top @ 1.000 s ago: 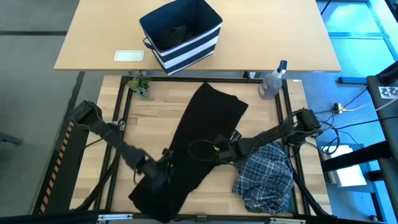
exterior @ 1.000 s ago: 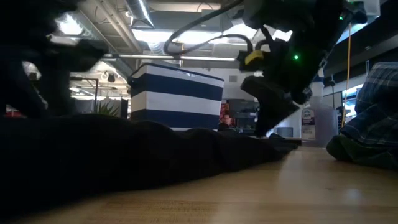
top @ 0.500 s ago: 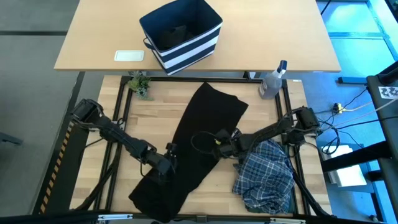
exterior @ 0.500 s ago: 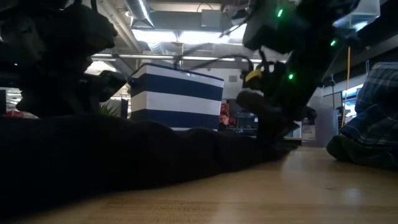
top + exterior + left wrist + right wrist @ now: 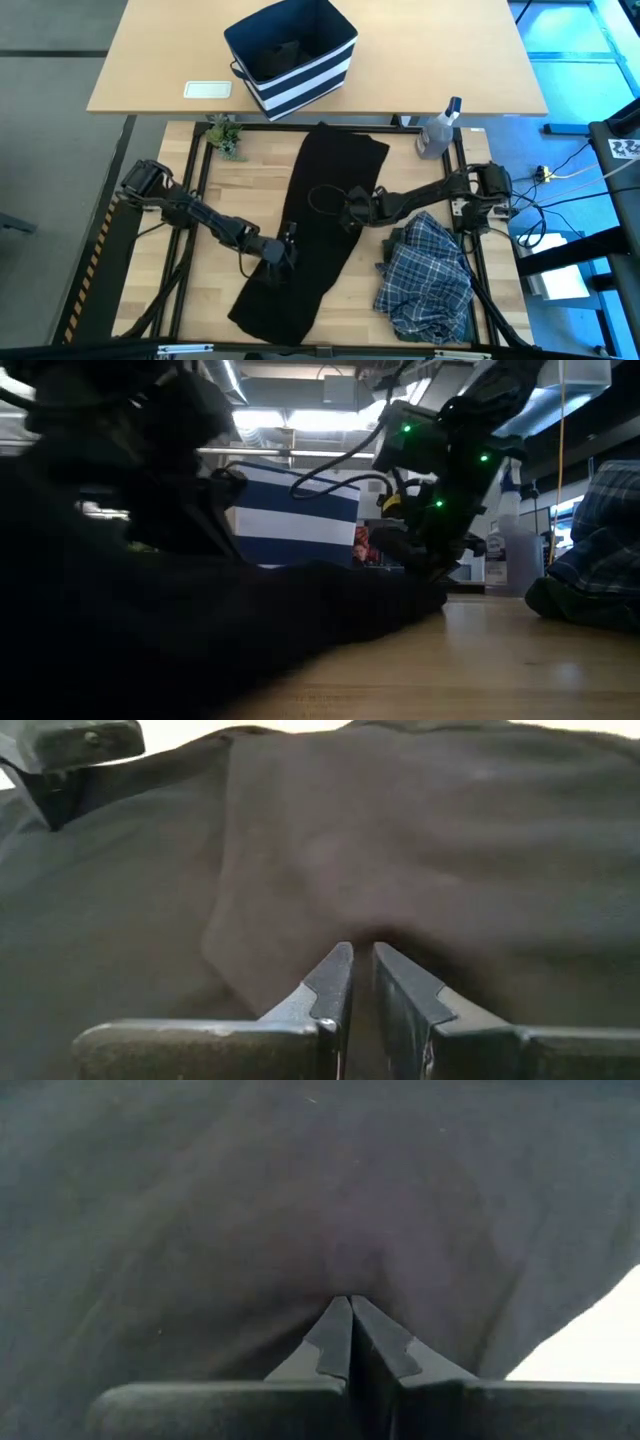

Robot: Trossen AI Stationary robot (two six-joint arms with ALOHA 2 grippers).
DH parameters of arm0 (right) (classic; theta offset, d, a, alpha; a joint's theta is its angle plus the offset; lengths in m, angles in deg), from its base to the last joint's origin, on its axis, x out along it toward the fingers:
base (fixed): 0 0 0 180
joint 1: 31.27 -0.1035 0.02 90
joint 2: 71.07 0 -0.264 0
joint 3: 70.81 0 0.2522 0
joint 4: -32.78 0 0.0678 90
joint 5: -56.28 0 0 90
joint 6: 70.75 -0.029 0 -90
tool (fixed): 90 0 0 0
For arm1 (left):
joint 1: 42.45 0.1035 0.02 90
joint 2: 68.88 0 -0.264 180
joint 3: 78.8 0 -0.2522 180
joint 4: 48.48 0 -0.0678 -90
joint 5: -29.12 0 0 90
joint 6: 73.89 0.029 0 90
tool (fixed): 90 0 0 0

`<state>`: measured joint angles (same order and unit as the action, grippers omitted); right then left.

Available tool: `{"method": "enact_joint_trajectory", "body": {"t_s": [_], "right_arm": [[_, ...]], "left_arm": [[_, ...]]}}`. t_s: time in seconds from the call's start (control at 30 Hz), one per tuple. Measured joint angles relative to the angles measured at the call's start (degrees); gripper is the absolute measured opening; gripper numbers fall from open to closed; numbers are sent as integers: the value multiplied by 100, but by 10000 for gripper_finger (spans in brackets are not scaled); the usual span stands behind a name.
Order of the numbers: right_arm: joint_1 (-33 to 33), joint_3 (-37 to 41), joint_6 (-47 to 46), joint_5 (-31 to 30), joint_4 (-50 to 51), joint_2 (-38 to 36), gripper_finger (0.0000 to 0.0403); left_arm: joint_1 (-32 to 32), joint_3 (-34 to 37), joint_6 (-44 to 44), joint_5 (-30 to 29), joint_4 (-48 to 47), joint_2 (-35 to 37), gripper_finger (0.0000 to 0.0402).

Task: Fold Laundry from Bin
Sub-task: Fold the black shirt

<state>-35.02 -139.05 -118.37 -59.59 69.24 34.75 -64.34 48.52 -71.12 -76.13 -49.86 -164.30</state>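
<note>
Two grippers pinch the black garment [image 5: 315,225] that you see stretched in a long diagonal strip down the middle of the slatted wooden bench [image 5: 240,205], its upper end near the far rail and its lower end near the front edge. Your left gripper [image 5: 285,250] sits at the cloth's left edge about halfway down, fingers [image 5: 335,982] drawn nearly together on a fold of the dark fabric. Your right gripper [image 5: 352,205] is clenched on the garment's right edge a little farther up, its fingertips [image 5: 350,1330] meeting with cloth bunched at the tips. In the low view the black fabric fills the foreground as a dark mound, with the right arm's green lights above it.

Just to the right of the black garment, the blue-and-white plaid shirt [image 5: 428,278] lies crumpled in a heap at the bench's right front corner, with a strip of dark green cloth [image 5: 462,318] showing at its outer edge.

Beyond the bench, on the pale table [image 5: 150,60] behind it, the bin [image 5: 292,55] stands tilted to the frame, navy with white stripes, something dark lying inside. A white flat object [image 5: 208,89] rests left of the bin. A clear spray bottle [image 5: 436,132] stands at the bench's far right corner, and a small green plant [image 5: 226,135] at its far left corner.
</note>
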Motion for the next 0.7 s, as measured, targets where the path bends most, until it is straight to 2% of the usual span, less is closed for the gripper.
{"method": "enact_joint_trajectory", "body": {"t_s": [0.23, 0.43, 0.57, 0.7], "right_arm": [[383, 9, 569, -60, 14, -6, 5], [326, 40, 587, 267, 271, -329, 5], [245, 37, 521, 353, 602, -640, 5], [202, 37, 471, 396, 887, -851, 5]], "left_arm": [[534, 2, 431, 281, -37, 0, 37], [694, -147, 786, 295, -160, 76, 37], [671, -310, 896, 288, -514, 207, 37], [577, -541, 1350, 98, -1731, 702, 37]]}}
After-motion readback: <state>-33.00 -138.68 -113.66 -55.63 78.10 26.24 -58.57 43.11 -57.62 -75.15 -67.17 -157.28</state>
